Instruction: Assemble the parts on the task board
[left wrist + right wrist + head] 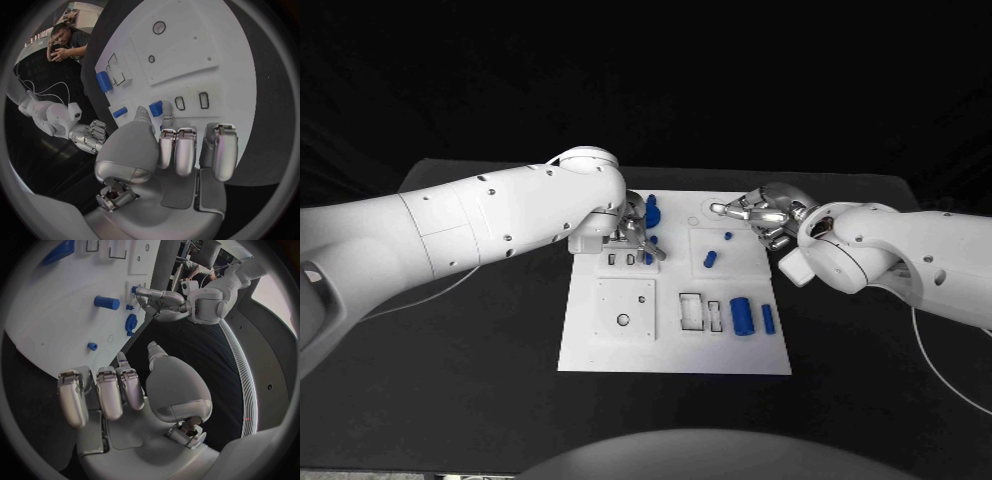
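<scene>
black table (473,380) under the white task board (675,355), and we reckon it's early days: near us two blue parts (751,316) lie loose beside empty slots. farther out, left hand (630,238) pinches a blue part (155,108), clearer from its wrist view. right hand (764,215) hovers, fingers apart, holding nothing.
</scene>
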Robot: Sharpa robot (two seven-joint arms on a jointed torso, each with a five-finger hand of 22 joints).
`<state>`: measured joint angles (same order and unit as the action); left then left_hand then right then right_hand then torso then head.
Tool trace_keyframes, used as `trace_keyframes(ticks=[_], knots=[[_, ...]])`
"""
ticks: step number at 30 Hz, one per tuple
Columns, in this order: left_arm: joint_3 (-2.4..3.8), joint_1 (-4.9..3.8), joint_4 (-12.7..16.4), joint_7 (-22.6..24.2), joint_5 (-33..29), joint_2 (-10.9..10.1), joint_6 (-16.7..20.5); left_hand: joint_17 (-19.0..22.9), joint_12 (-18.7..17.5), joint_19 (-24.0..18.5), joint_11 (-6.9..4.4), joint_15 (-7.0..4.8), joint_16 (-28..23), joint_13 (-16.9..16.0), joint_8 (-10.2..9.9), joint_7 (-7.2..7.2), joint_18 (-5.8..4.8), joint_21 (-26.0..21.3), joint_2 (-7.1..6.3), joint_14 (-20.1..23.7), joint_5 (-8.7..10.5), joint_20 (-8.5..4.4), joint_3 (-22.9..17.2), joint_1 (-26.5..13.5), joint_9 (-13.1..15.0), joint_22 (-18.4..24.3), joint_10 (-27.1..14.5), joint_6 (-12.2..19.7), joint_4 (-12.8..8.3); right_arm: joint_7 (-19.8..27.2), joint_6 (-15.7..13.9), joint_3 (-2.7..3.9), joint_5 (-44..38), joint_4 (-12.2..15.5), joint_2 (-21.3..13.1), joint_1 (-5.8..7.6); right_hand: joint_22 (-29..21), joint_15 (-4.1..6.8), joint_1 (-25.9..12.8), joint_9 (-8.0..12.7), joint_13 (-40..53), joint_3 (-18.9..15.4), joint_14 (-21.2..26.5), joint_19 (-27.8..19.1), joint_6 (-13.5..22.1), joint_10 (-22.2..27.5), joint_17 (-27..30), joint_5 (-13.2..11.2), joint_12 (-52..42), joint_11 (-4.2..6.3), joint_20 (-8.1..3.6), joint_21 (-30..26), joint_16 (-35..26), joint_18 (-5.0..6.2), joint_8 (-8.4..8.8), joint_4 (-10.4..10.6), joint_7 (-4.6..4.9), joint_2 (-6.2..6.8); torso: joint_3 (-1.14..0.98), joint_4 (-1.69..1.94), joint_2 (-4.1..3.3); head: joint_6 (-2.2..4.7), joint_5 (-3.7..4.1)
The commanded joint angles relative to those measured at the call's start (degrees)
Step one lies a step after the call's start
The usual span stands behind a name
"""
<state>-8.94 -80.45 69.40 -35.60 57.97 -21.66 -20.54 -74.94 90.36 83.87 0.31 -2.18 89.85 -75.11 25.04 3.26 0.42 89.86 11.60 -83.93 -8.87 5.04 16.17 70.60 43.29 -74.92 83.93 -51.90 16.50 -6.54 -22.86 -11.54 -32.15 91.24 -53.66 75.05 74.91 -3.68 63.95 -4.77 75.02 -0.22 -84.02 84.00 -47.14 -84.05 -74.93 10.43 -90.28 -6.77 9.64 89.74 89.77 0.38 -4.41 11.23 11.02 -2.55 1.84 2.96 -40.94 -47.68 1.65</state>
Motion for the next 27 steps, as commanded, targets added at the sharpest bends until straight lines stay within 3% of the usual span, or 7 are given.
trace_keyframes(ticks=[1,14,27], knots=[[0.02,0.01,0.0,-0.1,-1.3,0.1,-1.0,-15.1,-0.4,6.1,-0.54,-0.38,0.1,-14.9,-0.3,-0.05,-0.42,0.1,0.46,-6.1,-0.39,-0.45,-0.4,1.4,0.2,-15.1,6.1,-0.6,0.1,-0.2,0.2,-0.01,-0.5,0.1,0.0,-0.04,15.1,-0.28,0.2,-0.1,15.0,-0.4,-6.0,6.0,-0.2,-6.0,-15.1,0.2,0.3,-0.44,0.35,0.3,0.2,-0.38,-0.34,-0.1,0.25,-0.45,-0.03,0.12,0.02,-0.05,0.07],[0.00,0.01,0.0,-0.6,-1.8,-0.2,-0.8,-15.1,-0.4,6.1,-0.83,-0.62,0.1,-14.9,-0.2,-0.38,-0.42,0.1,0.62,-6.1,-0.77,-0.64,-0.7,3.3,0.9,-15.1,6.1,-1.1,0.0,-0.4,0.3,-0.02,-0.5,0.0,-0.1,-0.04,15.1,-0.28,0.2,-0.1,15.0,-0.4,-6.0,6.0,-0.2,-6.0,-15.1,0.2,0.3,-0.44,0.35,0.3,0.2,-0.38,-0.34,-0.1,0.25,-0.45,-0.01,0.01,0.00,-0.07,-0.06],[-0.01,0.02,0.0,-0.6,-1.5,-0.3,-0.1,-15.1,-0.4,6.1,-0.98,-0.78,0.1,-14.9,-0.5,-0.53,-0.42,0.1,1.88,-6.1,-0.84,-0.81,-1.7,4.8,1.3,-15.1,6.1,-1.1,0.1,-0.2,0.2,-0.02,-0.5,-0.1,-0.1,-0.05,15.1,-0.31,0.3,-0.1,15.0,-0.4,-6.0,6.0,-0.3,-6.0,-15.1,0.3,0.3,-0.48,0.37,0.3,0.2,-0.38,-0.36,-0.2,0.29,-0.51,0.02,0.05,0.03,-0.13,0.01]])
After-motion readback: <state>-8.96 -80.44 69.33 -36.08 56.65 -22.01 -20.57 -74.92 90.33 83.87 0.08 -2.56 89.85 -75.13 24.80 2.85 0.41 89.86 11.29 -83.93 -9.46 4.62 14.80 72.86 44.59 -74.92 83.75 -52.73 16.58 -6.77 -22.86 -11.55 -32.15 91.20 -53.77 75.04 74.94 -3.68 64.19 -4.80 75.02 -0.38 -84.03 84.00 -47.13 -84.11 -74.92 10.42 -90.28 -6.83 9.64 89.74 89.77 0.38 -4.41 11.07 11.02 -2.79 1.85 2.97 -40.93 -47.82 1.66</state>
